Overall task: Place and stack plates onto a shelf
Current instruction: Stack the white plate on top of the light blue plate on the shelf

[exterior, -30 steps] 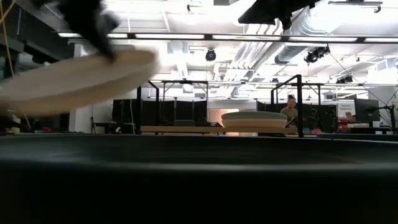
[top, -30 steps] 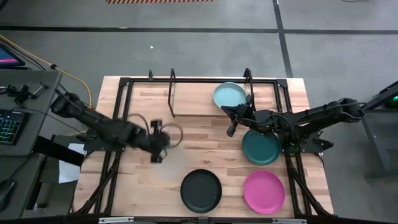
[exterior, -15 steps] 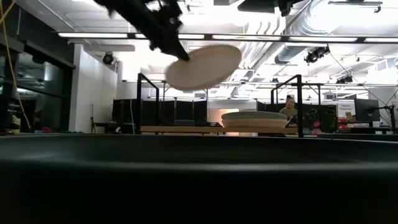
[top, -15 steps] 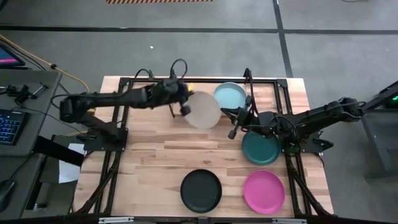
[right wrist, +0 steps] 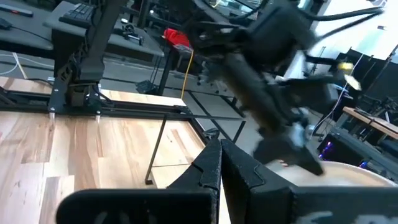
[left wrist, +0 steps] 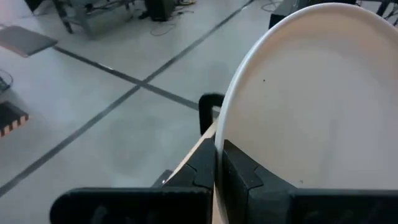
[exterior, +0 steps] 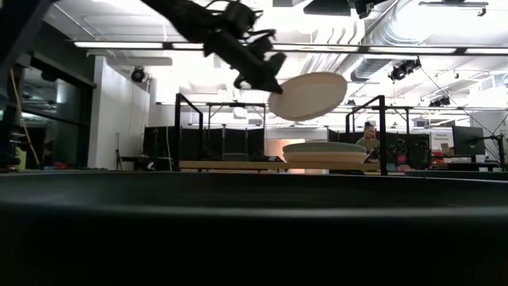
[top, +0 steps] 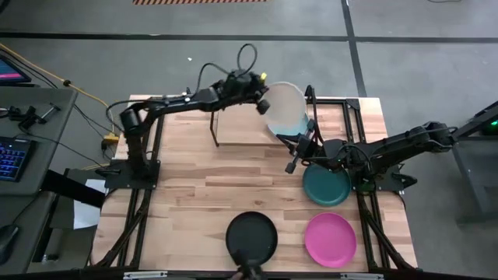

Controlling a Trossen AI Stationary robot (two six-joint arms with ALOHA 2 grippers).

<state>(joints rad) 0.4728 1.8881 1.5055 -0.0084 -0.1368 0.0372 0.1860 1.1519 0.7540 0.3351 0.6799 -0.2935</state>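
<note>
Over the far edge of the table, I am carrying a white plate (top: 286,105) in my left gripper (top: 262,101), fingers clamped tight on its rim, the disc hanging tilted in the air above the shelf (top: 243,134). In the low view the plate (exterior: 306,95) is riding clear above the light teal plate (exterior: 324,148) that is sitting on the shelf board, the two apart with open air between them. My right gripper (top: 294,153) is waiting shut and empty just beside that stack, near the dark teal plate (top: 327,184). The black plate (top: 251,236) and the magenta plate (top: 330,239) are lying on the tabletop at the near side, not yet shelved.

To do this well, I am judging that the plate needs levelling first, then centring over the light teal one before I lower it. I am minding the black wire upright (top: 310,97) close by the rim; a knock there could twist the plate in my fingers. I should only be letting go once rim is resting on rim.
</note>
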